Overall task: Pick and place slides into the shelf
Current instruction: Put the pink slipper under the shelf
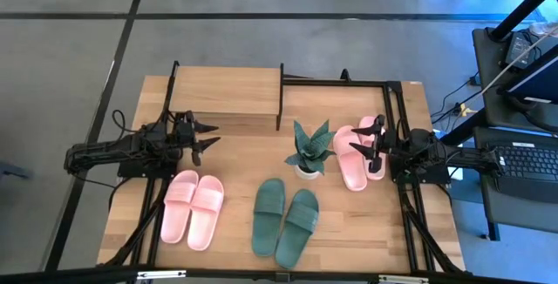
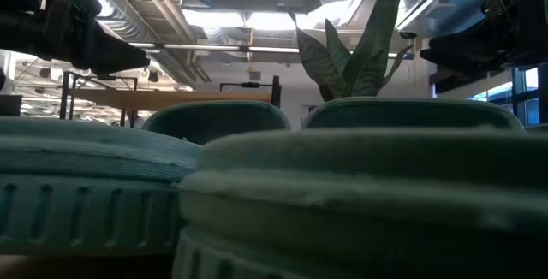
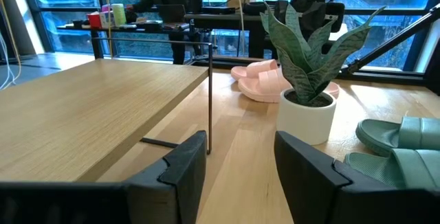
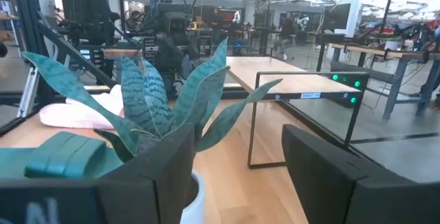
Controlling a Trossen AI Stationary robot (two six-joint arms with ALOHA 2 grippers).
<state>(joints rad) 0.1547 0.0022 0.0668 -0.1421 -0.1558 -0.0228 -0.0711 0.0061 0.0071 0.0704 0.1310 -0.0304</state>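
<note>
The shelf (image 1: 225, 92) stands on thin black legs at the table's far left. One pale pink pair of slides (image 1: 193, 208) lies flat near the front left. A green pair (image 1: 286, 219) lies at the front middle and fills the low view (image 2: 342, 193). Another pink pair (image 1: 357, 158) lies at the right, beside the potted plant. My left gripper (image 1: 207, 138) hangs open and level just off the shelf's near edge (image 3: 240, 162). My right gripper (image 1: 366, 138) hangs open and level over the right pink pair (image 4: 237, 162). Neither touches anything.
A spiky potted plant (image 1: 309, 149) in a white pot stands mid-table between the two grippers, close to the right pink pair. Black frame rails (image 1: 397, 110) run along the table's far and right sides. Bare wood lies between the shelf and the front slides.
</note>
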